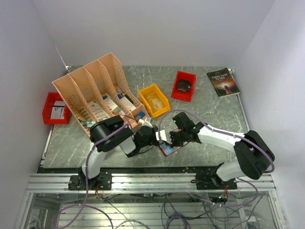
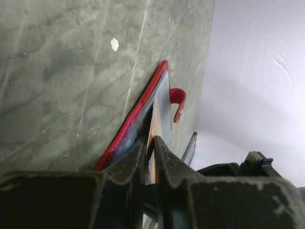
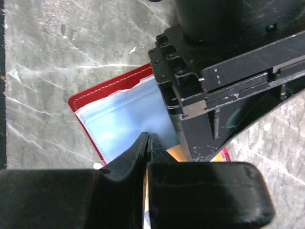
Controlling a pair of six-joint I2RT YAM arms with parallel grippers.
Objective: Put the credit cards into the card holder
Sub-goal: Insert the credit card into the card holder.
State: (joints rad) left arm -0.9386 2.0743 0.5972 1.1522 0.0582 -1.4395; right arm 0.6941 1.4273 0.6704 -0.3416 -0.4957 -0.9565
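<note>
At the near middle of the table [image 1: 214,114] we find the card holder [image 3: 95,102] lying open, the left gripper [image 2: 151,143] clamped on an orange-yellow credit card [image 2: 153,130] at its edge. The right gripper [image 3: 147,140] is fully closed, tips on the clear pocket [image 3: 124,119]. Farther back stand a yellow bin [image 1: 154,100] and, to the left, a file rack [image 1: 95,86].

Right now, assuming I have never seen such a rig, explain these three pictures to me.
Two robot arms are bolted at a marble table's near edge. The wide picture looks down from above and behind them; the other two come from a camera on each wrist. On the table stand a pink file rack, a yellow bin, two red bins and a book; a red card holder lies between the arms. The left gripper pinches an orange credit card edge-on at the holder. The right gripper is shut and seems to pinch its clear pocket.
</note>
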